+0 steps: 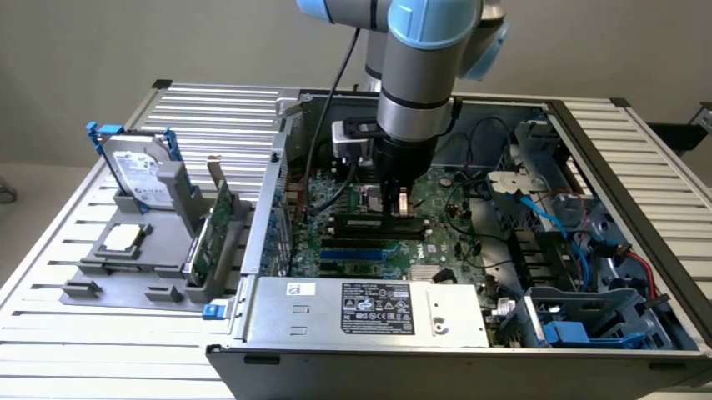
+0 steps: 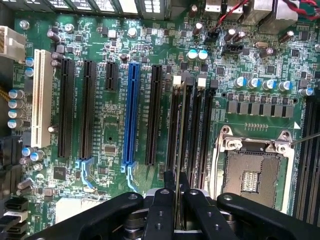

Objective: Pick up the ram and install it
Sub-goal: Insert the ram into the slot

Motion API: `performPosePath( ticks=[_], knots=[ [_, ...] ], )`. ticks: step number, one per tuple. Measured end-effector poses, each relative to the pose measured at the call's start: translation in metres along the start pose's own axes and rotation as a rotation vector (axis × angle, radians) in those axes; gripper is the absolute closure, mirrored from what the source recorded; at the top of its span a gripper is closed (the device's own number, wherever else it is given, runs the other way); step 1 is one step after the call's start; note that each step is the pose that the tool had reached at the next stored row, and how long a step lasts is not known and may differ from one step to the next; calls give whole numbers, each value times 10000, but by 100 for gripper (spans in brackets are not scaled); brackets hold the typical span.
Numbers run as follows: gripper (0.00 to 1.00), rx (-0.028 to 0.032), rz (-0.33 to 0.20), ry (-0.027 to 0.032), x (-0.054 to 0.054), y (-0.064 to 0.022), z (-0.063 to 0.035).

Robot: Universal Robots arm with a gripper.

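green ram in pincer, inside case

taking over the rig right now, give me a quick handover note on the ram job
Gripper: shut on the ram, which it holds edge-on.
Where: the ram lies in line with the black memory slots on the motherboard, inside the open computer case.
Done: ram picked up and brought to the slots.
Left: seating. Cannot tell whether it is pressed fully home.
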State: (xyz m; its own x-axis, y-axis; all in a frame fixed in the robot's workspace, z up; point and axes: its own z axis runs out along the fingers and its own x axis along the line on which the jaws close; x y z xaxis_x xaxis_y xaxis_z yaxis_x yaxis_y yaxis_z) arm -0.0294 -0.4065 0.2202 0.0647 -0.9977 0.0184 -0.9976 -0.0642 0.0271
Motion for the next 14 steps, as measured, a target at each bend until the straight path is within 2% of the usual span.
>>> performPosePath(
  ticks=[6,11,14],
  knots=[
    [86,-8,-2,17,3,-34,-9],
    [86,-7,-10,30,13,-32,-74],
    [86,-10,-8,72,16,-32,-75]
  ],
)
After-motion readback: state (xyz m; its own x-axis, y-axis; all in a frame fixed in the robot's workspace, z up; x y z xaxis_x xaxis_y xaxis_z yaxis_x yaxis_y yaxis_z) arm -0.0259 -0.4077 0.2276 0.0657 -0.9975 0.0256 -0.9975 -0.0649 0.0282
